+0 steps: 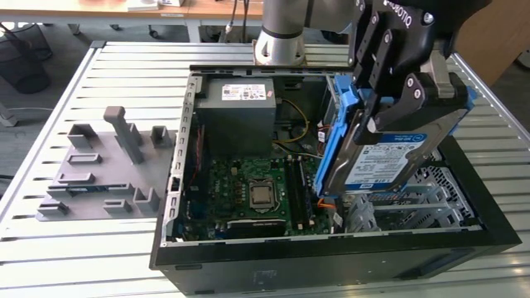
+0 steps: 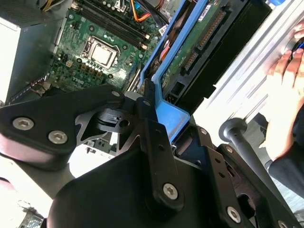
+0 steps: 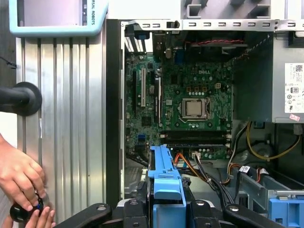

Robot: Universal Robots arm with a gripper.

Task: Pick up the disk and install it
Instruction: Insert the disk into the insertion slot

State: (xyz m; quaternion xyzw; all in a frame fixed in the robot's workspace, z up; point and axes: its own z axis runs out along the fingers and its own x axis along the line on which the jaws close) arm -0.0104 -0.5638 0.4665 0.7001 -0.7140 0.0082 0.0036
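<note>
The gripper (image 1: 411, 102) has its jaws clamped on the disk (image 1: 388, 158), pinching it near its upper end. The drive hangs tilted with its label facing out, above the open computer case (image 1: 331, 256). Its lower corner dips inside the case, just over the metal drive cage (image 1: 418, 198).

From where I stand, the worry is that tilt. If it goes down crooked, a blue rail (image 1: 331, 143) could catch on the cage edge and twist the drive in the grip. An orange cable (image 3: 187, 164) and some dark wires lie inside the case right under the drive, and they could snag or get pinched. The motherboard (image 3: 190, 104) sits deeper in the case, beside them. A person's hand (image 3: 19, 178) rests outside the case wall, well apart from the drive.
</note>
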